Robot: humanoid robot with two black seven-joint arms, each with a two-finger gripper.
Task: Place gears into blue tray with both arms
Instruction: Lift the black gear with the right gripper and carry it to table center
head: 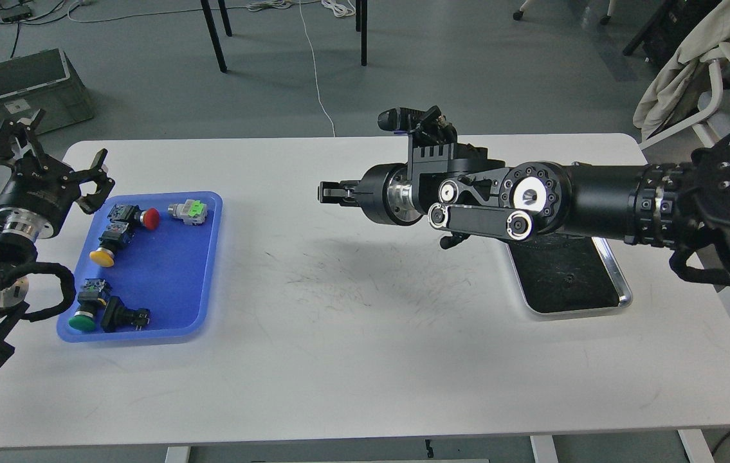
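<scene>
My left gripper point(96, 178) hangs just past the far left corner of the blue tray point(200, 270), over the table point(365, 360) edge. Its two fingers stand apart, curved toward each other with a clear gap, and nothing sits between them. Much of my left arm is cut off by the left edge, and its cables cover part of the tray's near left rim.

My right arm point(596, 193) reaches in from the right and lies level above the middle of the table. Its gripper point(332, 192) points left and shows as a small dark block, nearly end-on. I cannot tell the fingers apart there, so I cannot tell whether it is spread or closed, or whether it carries anything.

The blue tray lies on the left part of the table. In it I make out push-button switches: a red-capped one point(139, 216), a yellow-capped one point(105, 249), a green-capped one point(88, 312), a black one point(123, 316) and a grey one with a green part point(188, 211). I see no gear clearly among them; anything that small would be hard to pick out on the blue.

The steel tray point(622, 297) lies under my right arm, which hides its far half. On its dark floor one tiny round speck point(569, 279) shows; it could be a gear, but it is too small to be sure.
</scene>
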